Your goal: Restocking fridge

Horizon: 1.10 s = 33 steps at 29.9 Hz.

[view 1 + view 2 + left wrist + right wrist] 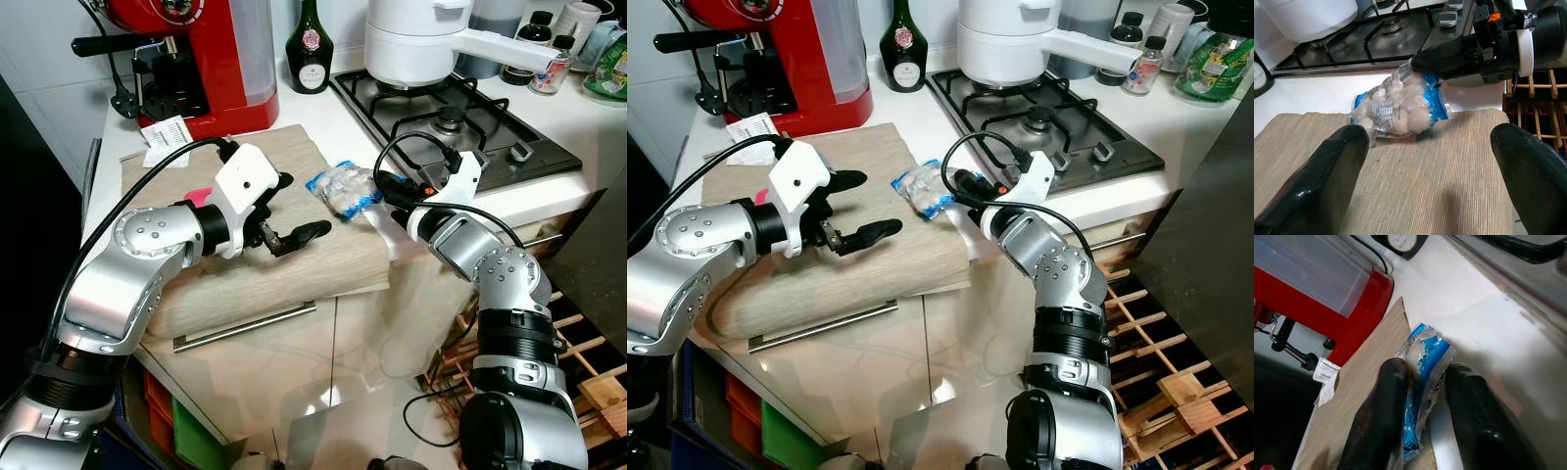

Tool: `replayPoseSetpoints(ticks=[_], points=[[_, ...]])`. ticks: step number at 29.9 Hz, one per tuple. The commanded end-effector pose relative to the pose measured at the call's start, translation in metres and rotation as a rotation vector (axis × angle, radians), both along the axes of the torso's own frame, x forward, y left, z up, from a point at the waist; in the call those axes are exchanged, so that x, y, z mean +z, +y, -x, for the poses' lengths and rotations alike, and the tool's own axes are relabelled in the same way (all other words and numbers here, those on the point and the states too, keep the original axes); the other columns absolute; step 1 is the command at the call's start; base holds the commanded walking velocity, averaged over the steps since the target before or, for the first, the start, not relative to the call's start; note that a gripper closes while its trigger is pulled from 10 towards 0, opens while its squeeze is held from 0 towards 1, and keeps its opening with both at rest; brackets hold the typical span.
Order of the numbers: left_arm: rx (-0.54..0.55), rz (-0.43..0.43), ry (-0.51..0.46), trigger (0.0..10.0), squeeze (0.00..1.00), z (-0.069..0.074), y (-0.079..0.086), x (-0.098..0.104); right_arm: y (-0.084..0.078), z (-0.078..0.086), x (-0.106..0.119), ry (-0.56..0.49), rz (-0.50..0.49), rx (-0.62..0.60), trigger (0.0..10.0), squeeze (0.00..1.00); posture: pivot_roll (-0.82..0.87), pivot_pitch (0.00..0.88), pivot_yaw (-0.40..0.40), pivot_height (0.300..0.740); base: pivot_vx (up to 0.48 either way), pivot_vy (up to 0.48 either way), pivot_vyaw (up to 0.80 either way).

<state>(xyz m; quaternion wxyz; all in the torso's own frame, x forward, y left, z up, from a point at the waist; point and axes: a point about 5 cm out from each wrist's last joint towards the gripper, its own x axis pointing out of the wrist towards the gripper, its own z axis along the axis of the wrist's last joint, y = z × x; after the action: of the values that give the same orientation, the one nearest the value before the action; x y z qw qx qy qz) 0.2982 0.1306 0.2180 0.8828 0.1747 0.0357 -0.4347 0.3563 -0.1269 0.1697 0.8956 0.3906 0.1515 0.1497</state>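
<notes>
Both arms are up over the counter, and I read this as the pickup step of the restock. My right gripper (pixel 1422 396) has its two black fingers pinched on the near end of the blue-and-clear bag of mushrooms (pixel 343 188), which lies partly on the woven mat (pixel 294 264) and partly on the white counter (pixel 921 108). My left gripper (pixel 294 211) hovers just short of the bag's other end, fingers spread wide and holding nothing.

Next, I judge, I should lift the bag clear with the right, or bring the left in to support the loose end, since thin film may slip or tear.

Beyond the bag sits the gas hob (pixel 470 127) with a white pot (pixel 411 39); a dark bottle (pixel 309 44) and red coffee machine (pixel 196 59) stand side by side to the left of the hob. Nothing blocks a straight lift.
</notes>
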Motion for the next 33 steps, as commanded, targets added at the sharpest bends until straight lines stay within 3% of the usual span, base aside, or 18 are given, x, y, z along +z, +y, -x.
replayPoseSetpoints(ticks=[1,2,4,12,18,19,22,26,33], points=[[0.01,0.003,-0.019,10.0,0.0,-0.001,0.001,0.007,0.006,-0.001,0.003,-0.01,0.016,0.02,0.0,0.05,0.0,0.009,0.052,0.74,0.0,0.0,0.0],[0.011,0.004,-0.019,10.0,0.0,-0.001,0.001,0.007,0.007,-0.001,0.009,-0.035,0.018,0.021,0.0,0.21,0.0,0.003,0.05,0.74,0.0,0.0,0.0],[0.014,0.007,-0.019,10.0,0.0,-0.001,0.001,0.007,0.006,-0.002,0.021,-0.093,0.03,0.018,0.0,0.27,0.0,0.003,0.05,0.74,0.0,0.0,0.0],[0.065,0.049,-0.034,10.0,0.0,-0.006,-0.002,0.007,0.005,-0.007,0.071,-0.338,0.126,0.015,0.0,0.25,-0.01,0.0,0.041,0.74,0.0,0.0,0.0],[0.142,0.121,-0.087,10.0,0.0,-0.01,-0.008,0.01,0.002,-0.01,0.08,-0.375,0.131,-0.008,0.0,0.26,-0.01,0.0,0.034,0.74,0.0,0.0,0.0],[0.186,0.139,-0.135,10.0,0.0,-0.012,-0.008,0.012,0.003,-0.011,0.083,-0.385,0.125,-0.009,0.0,0.25,-0.01,0.0,0.032,0.74,0.0,0.0,0.0],[0.223,0.141,-0.193,10.0,0.0,-0.014,-0.009,0.015,0.003,-0.012,0.086,-0.391,0.117,-0.007,0.0,0.25,-0.01,0.0,0.028,0.74,0.0,0.0,0.0],[0.34,0.125,-0.388,10.0,0.0,-0.017,-0.012,0.023,0.004,-0.014,0.089,-0.391,0.108,-0.016,0.0,0.26,-0.01,0.0,0.019,0.74,0.0,0.0,0.0],[0.373,0.112,-0.463,10.0,0.0,-0.016,-0.02,0.019,0.007,-0.017,0.089,-0.359,0.079,-0.058,0.0,0.26,-0.02,0.004,0.015,0.74,0.0,0.0,0.0]])
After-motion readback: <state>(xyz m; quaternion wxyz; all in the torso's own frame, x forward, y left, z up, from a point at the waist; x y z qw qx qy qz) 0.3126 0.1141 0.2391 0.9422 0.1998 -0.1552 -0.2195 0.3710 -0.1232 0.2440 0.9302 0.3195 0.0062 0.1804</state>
